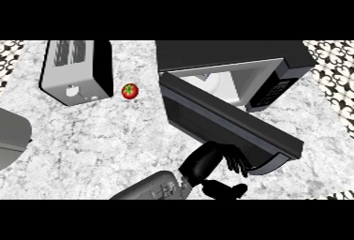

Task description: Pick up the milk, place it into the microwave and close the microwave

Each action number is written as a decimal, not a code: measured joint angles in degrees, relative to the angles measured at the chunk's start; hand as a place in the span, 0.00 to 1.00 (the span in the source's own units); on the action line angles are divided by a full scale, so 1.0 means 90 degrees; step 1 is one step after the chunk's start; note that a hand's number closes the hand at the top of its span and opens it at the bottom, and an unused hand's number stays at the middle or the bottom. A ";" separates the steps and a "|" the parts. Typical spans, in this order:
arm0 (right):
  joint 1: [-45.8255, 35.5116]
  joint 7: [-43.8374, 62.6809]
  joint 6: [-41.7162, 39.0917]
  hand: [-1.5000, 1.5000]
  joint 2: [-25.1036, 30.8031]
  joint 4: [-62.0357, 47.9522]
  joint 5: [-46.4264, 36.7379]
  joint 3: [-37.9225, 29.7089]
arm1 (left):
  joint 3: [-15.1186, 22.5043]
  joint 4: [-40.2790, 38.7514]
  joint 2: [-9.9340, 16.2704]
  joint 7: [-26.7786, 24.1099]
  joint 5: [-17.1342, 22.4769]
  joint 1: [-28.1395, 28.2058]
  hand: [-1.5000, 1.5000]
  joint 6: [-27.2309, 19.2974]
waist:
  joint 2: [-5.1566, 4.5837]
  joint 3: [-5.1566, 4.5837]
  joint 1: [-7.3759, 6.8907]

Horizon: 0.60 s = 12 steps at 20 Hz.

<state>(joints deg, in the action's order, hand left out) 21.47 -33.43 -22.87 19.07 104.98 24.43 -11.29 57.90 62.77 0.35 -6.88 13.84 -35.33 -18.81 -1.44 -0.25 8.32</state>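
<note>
Now the left hand meets the open microwave door [228,124].

Head view: the milk [205,78] shows only as a small sliver inside the microwave [239,65], so it seems placed already. The left forearm comes up from the lower edge, its fingers relaxed and spread against the door's outer edge, gripping nothing. If they slide off that edge, the door may stay ajar. The right hand is out of view. A tomato [130,91] sits beside the toaster [72,70].
</note>
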 measured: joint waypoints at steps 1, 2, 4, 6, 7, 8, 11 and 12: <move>-0.0037 0.0042 -0.0030 0.00 0.0025 0.0067 0.0035 0.0028 | -0.0032 0.0015 0.0000 -0.0073 0.0151 -0.0085 1.00 -0.0063 | -0.0017 -0.0004 0.0068; -0.0088 0.0074 -0.0081 0.00 0.0074 0.0118 0.0082 0.0035 | -0.0069 0.0027 0.0000 -0.0164 0.0293 -0.0172 1.00 -0.0117 | -0.0034 -0.0007 0.0128; -0.0146 0.0152 -0.0166 0.00 0.0137 0.0239 0.0157 0.0092 | -0.0143 0.0053 -0.0001 -0.0363 0.0556 -0.0349 1.00 -0.0218 | -0.0060 -0.0012 0.0252; -0.0188 0.0219 -0.0243 0.00 0.0224 0.0336 0.0232 0.0099 | -0.0189 0.0020 -0.0002 -0.0492 0.0774 -0.0537 1.00 -0.0303 | -0.0088 -0.0013 0.0408; -0.0233 0.0247 -0.0268 0.00 0.0248 0.0388 0.0248 0.0129 | -0.0219 -0.0007 -0.0007 -0.0526 0.0889 -0.0648 1.00 -0.0333 | -0.0103 -0.0011 0.0461; -0.0261 0.0279 -0.0301 0.00 0.0286 0.0443 0.0274 0.0144 | -0.0245 -0.0059 -0.0009 -0.0570 0.0974 -0.0750 1.00 -0.0374 | -0.0116 -0.0011 0.0528; -0.0356 0.0365 -0.0349 0.00 0.0393 0.0588 0.0380 0.0121 | -0.0368 -0.0217 -0.0020 -0.0645 0.1264 -0.1067 1.00 -0.0457 | -0.0155 -0.0009 0.0716; -0.0375 0.0395 -0.0358 0.00 0.0421 0.0626 0.0399 0.0120 | -0.0390 -0.0279 -0.0019 -0.0668 0.1341 -0.1159 1.00 -0.0496 | -0.0168 -0.0008 0.0782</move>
<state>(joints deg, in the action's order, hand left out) 18.10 -29.88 -26.08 22.86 110.61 28.02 -10.21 54.39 60.26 0.18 -12.89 25.91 -45.76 -23.27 -2.96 -0.32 15.36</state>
